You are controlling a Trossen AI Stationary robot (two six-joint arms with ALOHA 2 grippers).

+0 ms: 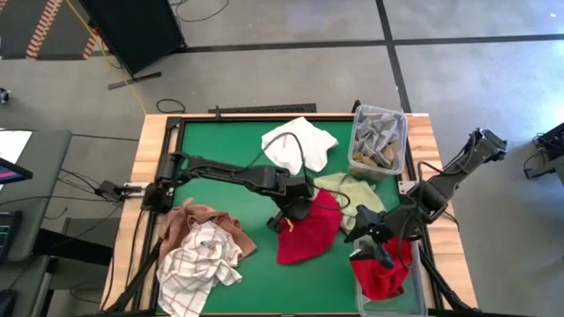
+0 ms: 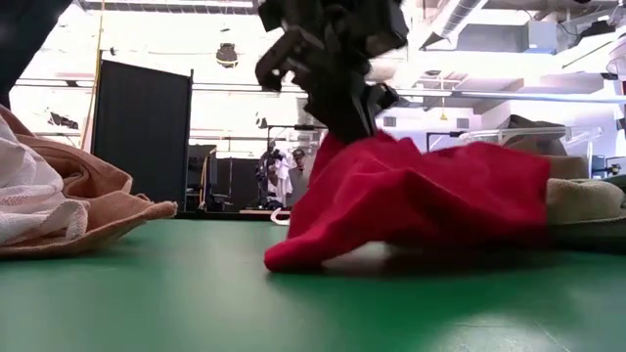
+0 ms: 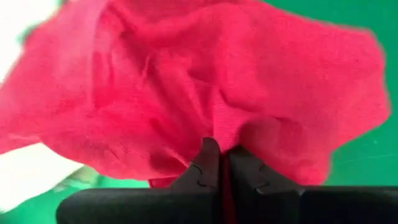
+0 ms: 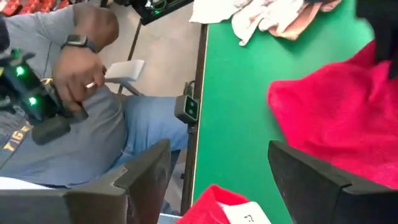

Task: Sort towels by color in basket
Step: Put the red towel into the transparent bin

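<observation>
Mid-worktop (image 1: 220,141), our left gripper (image 1: 291,214) pinches a red towel (image 1: 310,231) clenched between its fingers; our right gripper (image 1: 374,239) hangs released above a second red towel (image 1: 381,275) in the clear bin (image 1: 414,295).

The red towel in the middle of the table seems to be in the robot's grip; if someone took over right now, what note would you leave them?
Left pincer: shut on the red towel at mid-table, lifted, most of it hanging above the green mat.
Right pincer: open, holding nothing, above the near right bin.
Done: another red cloth is in that bin; the far right bin holds grey-tan cloths.
Left: the held red towel, the white towel, the pale green towel, and the brown towel and checked towel heaped at near left.
</observation>
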